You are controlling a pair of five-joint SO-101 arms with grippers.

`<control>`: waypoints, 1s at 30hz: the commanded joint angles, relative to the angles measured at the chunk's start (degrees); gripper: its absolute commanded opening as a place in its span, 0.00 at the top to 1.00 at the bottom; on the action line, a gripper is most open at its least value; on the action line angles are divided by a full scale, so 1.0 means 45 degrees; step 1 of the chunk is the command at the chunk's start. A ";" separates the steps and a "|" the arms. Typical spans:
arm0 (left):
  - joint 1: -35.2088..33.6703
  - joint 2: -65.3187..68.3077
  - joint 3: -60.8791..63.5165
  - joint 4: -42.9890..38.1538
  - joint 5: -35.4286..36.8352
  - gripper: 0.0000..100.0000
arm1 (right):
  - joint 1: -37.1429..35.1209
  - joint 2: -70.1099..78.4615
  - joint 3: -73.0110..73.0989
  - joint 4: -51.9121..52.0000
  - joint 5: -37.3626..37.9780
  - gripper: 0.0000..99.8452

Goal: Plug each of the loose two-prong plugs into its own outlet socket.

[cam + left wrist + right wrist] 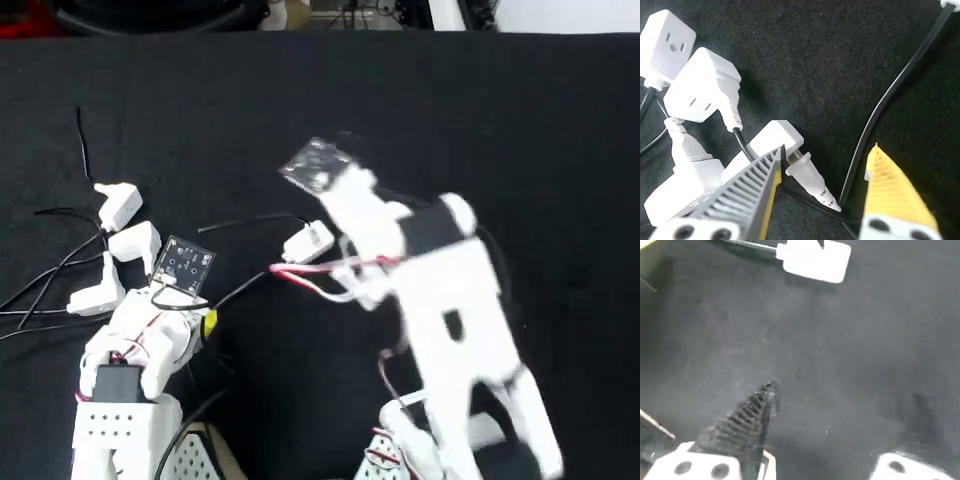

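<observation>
Left pincer (827, 147) hangs low over the outlet cluster on the left of the table (500, 120), jaws apart, nothing held. Its ribbed grey finger (750, 190) is just beside a white outlet block (775, 140), and a thin black cable (890, 95) runs between it and the yellow finger (890, 185). Right pincer (835, 425) is above bare cloth mid-table, jaws look apart, empty. Loose white plug (308, 240) lies flat by the left pincer, its prongs up against an outlet block. Likely step: left arm grips that plug. Grip the body across its flat sides, not the cord, with prongs clear. Line blades with slots before pushing; the other pincer could brace the block. Plugs and blocks are smooth hard white plastic, boxy with rounded corners, probably slippery. Cable looks flat and limp; table cloth is matte black, felt-like.
</observation>
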 commanded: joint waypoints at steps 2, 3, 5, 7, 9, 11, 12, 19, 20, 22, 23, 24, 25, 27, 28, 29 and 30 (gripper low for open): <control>0.0029 -0.0039 -0.0205 -0.0195 0.0117 0.75 | 0.1915 -0.2647 0.3096 -0.1875 0.0059 0.88; 0.0029 -0.0039 -0.0225 -0.0195 0.0117 0.77 | 0.2188 -0.3116 0.3858 -0.2364 0.0059 0.86; 0.0029 -0.0176 -0.0342 -0.0117 0.0098 0.84 | 0.2540 -0.4073 0.5206 -0.3067 0.0059 0.86; -0.0029 -0.0527 -0.0400 0.0098 0.0098 0.92 | 0.2716 -0.5187 0.6418 -0.3673 0.0059 0.89; 0.0010 -0.1114 -0.0440 0.0664 0.0059 0.97 | 0.2755 -0.6437 0.7570 -0.4278 0.0059 0.92; -0.0010 -0.1954 -0.0459 0.1485 0.0098 0.96 | 0.2755 -0.7824 0.8606 -0.4943 0.0059 0.95; -0.0088 -0.2462 -0.0479 0.1895 0.0098 0.96 | 0.2774 -0.8586 0.9114 -0.5353 0.0059 0.96; -0.0088 -0.3028 0.0029 0.2325 0.0020 0.97 | 0.3458 -1.4349 1.3646 -0.7795 0.0059 0.98; 0.0049 -0.3048 0.0283 0.2090 0.0020 0.97 | 0.3536 -1.5306 1.4408 -0.7990 0.0059 0.98; 0.0166 -0.3048 0.0713 0.1641 0.0020 0.97 | 0.3653 -1.6596 1.5560 -0.8147 0.0039 0.98; 0.0127 -0.3048 0.0889 0.1524 0.0020 0.97 | 0.3653 -1.6440 1.5560 -0.7951 0.0020 0.98; 0.0107 -0.3048 0.1084 0.1426 0.0020 0.97 | 0.3731 -1.6107 1.5521 -0.7600 0.0039 0.98; 0.0147 -0.3048 0.1123 0.1543 0.0020 0.97 | 0.3731 -1.5736 1.5482 -0.7346 0.0039 0.98; 0.0127 -0.3048 0.1104 0.1543 0.0039 0.97 | 0.3731 -1.5346 1.5600 -0.6838 0.0039 0.98; 0.0127 -0.3048 0.1104 0.1543 0.0039 0.97 | 0.3731 -1.5326 1.5600 -0.6466 0.0039 0.98; 0.0127 -0.3048 0.1104 0.1543 0.0059 0.97 | 0.3731 -1.5346 1.5600 -0.6056 0.0039 0.98; 0.0147 -0.3048 0.1104 0.1543 0.0059 0.97 | 0.3731 -1.5365 1.5600 -0.5626 0.0039 0.98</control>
